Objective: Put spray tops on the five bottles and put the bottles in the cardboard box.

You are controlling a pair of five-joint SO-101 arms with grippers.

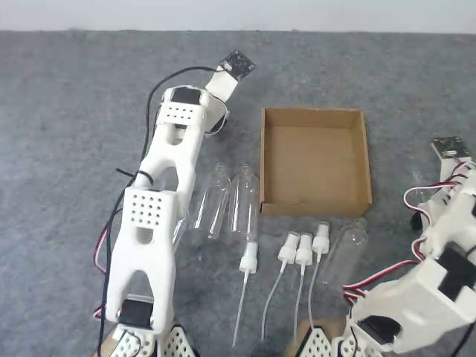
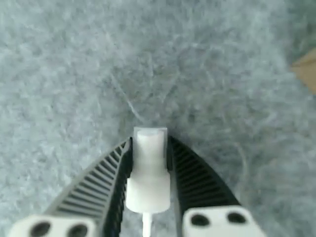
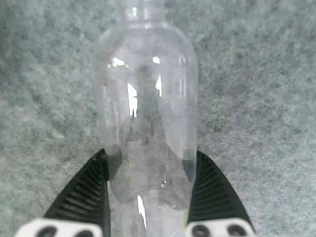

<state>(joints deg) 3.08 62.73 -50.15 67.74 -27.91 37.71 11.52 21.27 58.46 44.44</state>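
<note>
While the left gripper (image 2: 149, 142) has its fingers clamped on the head of a white spray top (image 2: 148, 173) above the grey carpet beside the cardboard box (image 1: 312, 163), the right gripper (image 3: 149, 157) is closed round the lower body of a clear bottle (image 3: 147, 84), so joining the two looks like the step in hand. Line the thin dip tube up with the bottle's neck first. Feed it in, then seat the collar squarely, keeping both grips firm and well above the loose spray tops (image 1: 303, 249) on the carpet.
</note>
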